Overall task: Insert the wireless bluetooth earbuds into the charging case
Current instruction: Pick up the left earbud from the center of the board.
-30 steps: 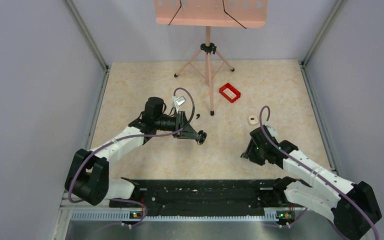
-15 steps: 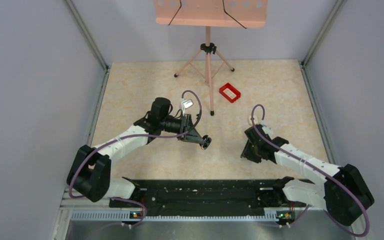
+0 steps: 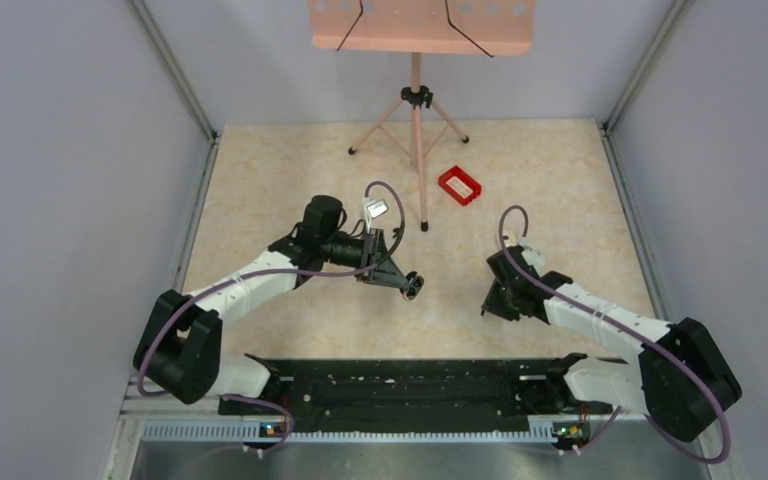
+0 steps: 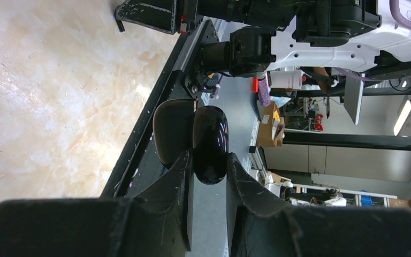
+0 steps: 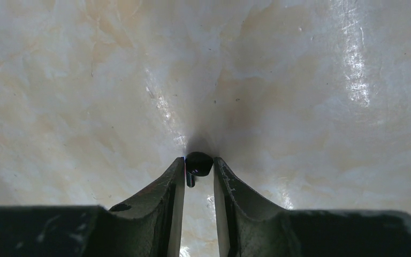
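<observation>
Gleaming black pebble-shaped charging case (image 4: 210, 144)

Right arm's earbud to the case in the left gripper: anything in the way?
Nothing visible. The earbud sits on the table between the jaws of the right gripper; the charging case is clamped in the left gripper. Only bare table lies between the two. The stand's foot sits farther back.

Left end effector (image 3: 414, 285) over marbled table (image 3: 260, 180)
</observation>
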